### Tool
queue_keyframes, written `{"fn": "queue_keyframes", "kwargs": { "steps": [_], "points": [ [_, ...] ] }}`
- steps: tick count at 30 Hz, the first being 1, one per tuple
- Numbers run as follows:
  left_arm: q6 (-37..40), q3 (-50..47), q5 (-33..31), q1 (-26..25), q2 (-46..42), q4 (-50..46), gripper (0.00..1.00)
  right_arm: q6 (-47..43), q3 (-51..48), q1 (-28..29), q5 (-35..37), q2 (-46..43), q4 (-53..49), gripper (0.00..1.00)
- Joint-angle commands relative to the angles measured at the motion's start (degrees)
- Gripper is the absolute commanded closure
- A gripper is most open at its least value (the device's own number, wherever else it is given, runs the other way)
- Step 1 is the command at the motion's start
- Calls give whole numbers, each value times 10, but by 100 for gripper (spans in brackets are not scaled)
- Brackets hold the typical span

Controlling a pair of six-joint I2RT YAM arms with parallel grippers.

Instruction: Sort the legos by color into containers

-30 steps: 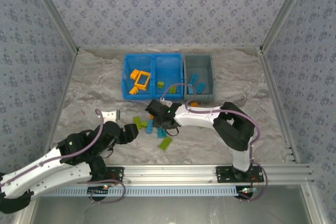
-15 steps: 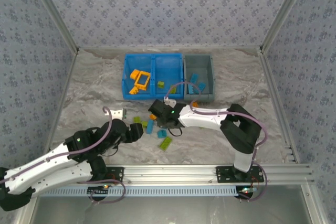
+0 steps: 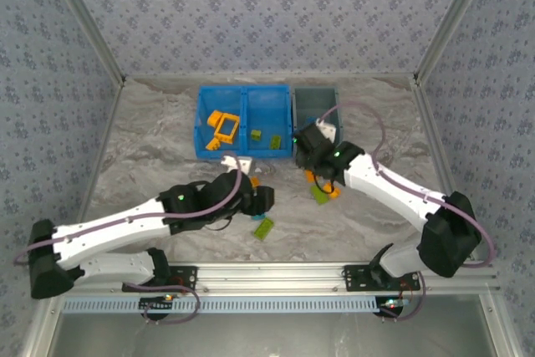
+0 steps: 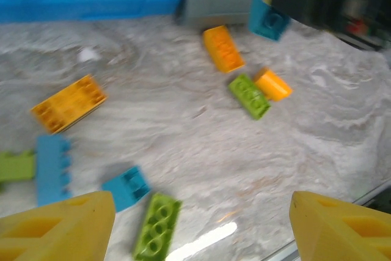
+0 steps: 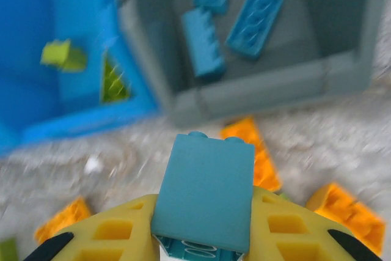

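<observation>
Blue bin (image 3: 203,123) and grey bin (image 3: 328,96) stood side by side from above, the right gripper (image 3: 304,149) covering the grey one's near corner. Left wrist: the left gripper (image 4: 199,215) spread empty over blurred, scattered bricks (image 4: 249,95). Right wrist: jaws clamped a light blue brick (image 5: 204,197) just short of the grey bin.

The grey bin (image 5: 256,90) gapes open; loose bricks (image 5: 266,163) crowd its near wall.
</observation>
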Motion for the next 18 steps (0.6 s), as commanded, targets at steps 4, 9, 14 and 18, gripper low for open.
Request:
{"fn": "queue_keyframes", "kwargs": {
  "steps": [4,9,14,18],
  "points": [
    [66,93,-44,-23,88,67,25,-110,148,-109,-37,134,-20,76],
    [81,130,-33,-24,130,76,25,-131,267,-164,-47,251,-45,76],
    [85,132,-29,-24,140,83,25,-133,383,-178,0,369,-117,76],
    [90,131,-26,-24,141,89,25,-135,445,-180,15,430,-141,74]
  ]
}}
